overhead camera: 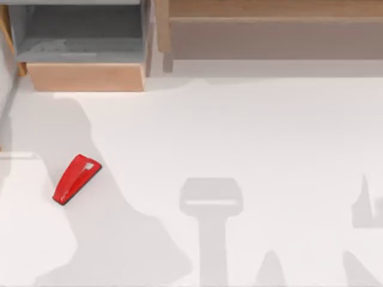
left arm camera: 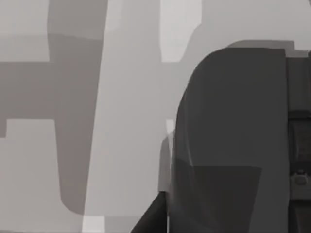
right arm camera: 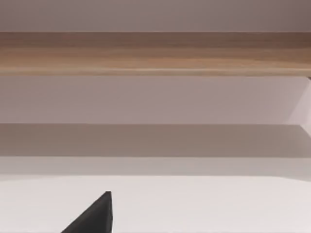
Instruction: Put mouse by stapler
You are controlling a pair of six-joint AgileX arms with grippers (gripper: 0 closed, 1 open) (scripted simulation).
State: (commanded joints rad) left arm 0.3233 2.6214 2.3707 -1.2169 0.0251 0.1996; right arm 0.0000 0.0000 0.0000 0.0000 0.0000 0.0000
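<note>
The red stapler [overhead camera: 76, 179] lies on the white table [overhead camera: 239, 137] at the left, its wide end pointing up and to the right. In the left wrist view a smooth dark grey body with a rounded shoulder, the mouse [left arm camera: 228, 121], sits close to the camera. It is pressed against a black finger [left arm camera: 151, 218] of my left gripper [left arm camera: 221, 221], which looks shut on it. One black fingertip [right arm camera: 95, 216] of my right gripper shows above bare table, facing a wooden shelf.
An open drawer with a wooden front [overhead camera: 87, 76] and a grey inside stands at the back left. A long wooden shelf unit [overhead camera: 269, 24] runs along the back right. Arm shadows fall across the table's left and front.
</note>
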